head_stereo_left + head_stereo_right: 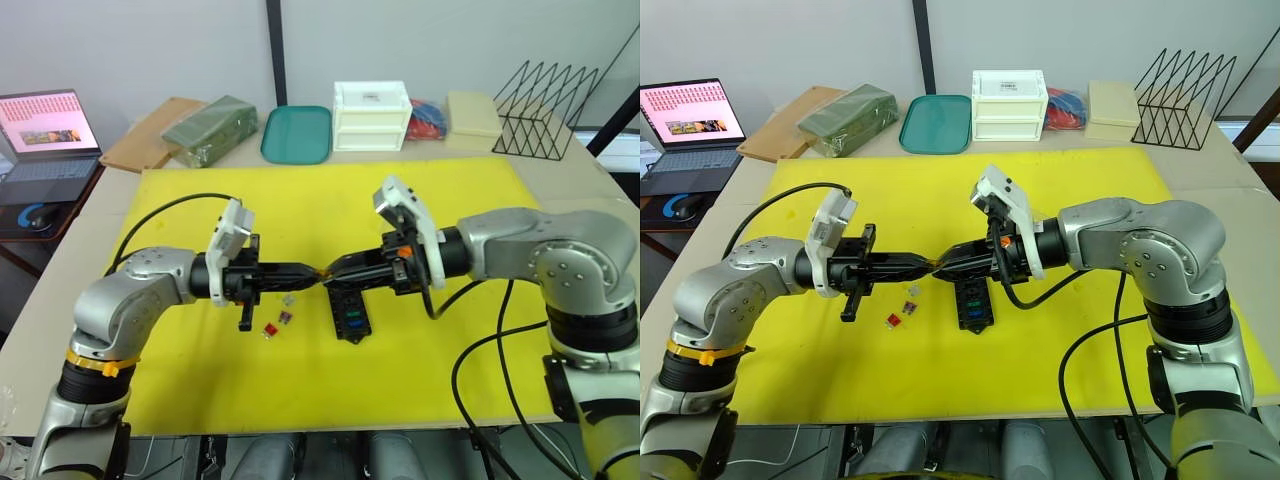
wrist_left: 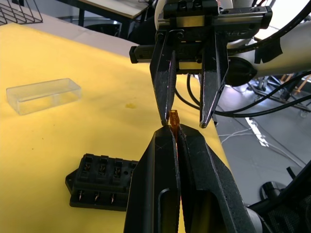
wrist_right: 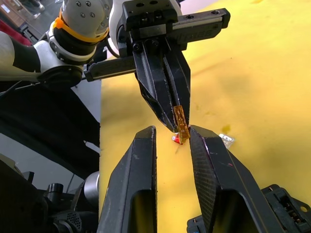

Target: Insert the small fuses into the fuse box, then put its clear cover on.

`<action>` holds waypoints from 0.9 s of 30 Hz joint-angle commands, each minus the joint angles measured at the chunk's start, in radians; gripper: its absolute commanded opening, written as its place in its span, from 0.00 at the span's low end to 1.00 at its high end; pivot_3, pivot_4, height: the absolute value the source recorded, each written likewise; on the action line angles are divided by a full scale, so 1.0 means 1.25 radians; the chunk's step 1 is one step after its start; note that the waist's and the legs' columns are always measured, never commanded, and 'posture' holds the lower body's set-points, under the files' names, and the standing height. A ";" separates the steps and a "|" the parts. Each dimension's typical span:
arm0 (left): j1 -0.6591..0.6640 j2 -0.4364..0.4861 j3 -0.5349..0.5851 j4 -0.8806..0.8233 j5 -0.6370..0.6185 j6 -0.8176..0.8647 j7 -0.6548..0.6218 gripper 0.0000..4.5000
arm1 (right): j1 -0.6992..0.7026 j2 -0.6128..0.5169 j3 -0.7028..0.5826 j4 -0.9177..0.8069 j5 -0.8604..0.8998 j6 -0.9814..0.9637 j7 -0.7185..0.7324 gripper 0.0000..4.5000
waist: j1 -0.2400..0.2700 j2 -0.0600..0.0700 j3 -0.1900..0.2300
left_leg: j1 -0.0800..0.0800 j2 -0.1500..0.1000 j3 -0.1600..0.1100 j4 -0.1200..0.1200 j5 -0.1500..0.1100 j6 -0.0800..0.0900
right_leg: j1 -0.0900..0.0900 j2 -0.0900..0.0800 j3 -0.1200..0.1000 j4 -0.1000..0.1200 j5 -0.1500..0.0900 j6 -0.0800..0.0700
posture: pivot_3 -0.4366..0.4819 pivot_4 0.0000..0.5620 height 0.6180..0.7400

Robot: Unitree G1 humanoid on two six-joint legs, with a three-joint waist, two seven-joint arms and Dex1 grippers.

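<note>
Mid-air handover of a brown fuse, above the fuse box.
Left gripper clamps the fuse; right gripper fingers narrowly parted around it. Close right squarely on the fuse body before left releases. Box mid-desk; spare fuses beside it; cover apart.

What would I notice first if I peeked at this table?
Two robot arms meet tip to tip over the middle of the bright yellow mat. The left gripper pinches a tiny amber see-through fuse, offering it between the open jaws of the right gripper. Just below sits the small black slotted plastic fuse box, with red, grey and purple little fuses loose on the mat to its left.
</note>
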 commanded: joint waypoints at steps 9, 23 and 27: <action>-0.008 0.010 -0.002 -0.015 -0.007 -0.017 0.006 0.00 | -0.014 -0.009 0.001 -0.013 -0.012 -0.033 0.017 0.01 | 0.000 0.000 0.000 | 0.000 0.000 0.000 0.000 0.000 0.000 | 0.000 0.000 0.000 0.000 0.000 0.000 | 0.48 0.27 1.00; -0.010 0.035 -0.003 -0.013 -0.021 0.039 0.040 0.16 | 0.000 -0.048 0.057 -0.051 -0.103 -0.129 0.049 0.00 | 0.000 0.000 0.000 | 0.000 0.000 0.000 0.000 0.000 0.000 | 0.000 0.000 0.000 0.000 0.000 0.000 | 0.48 0.27 1.00; 0.019 0.065 -0.017 -0.028 0.024 0.006 0.050 0.46 | 0.033 -0.121 0.136 -0.056 -0.240 -0.296 0.130 0.00 | 0.000 0.000 0.000 | 0.000 0.000 0.000 0.000 0.000 0.000 | 0.000 0.000 0.000 0.000 0.000 0.000 | 0.48 0.27 1.00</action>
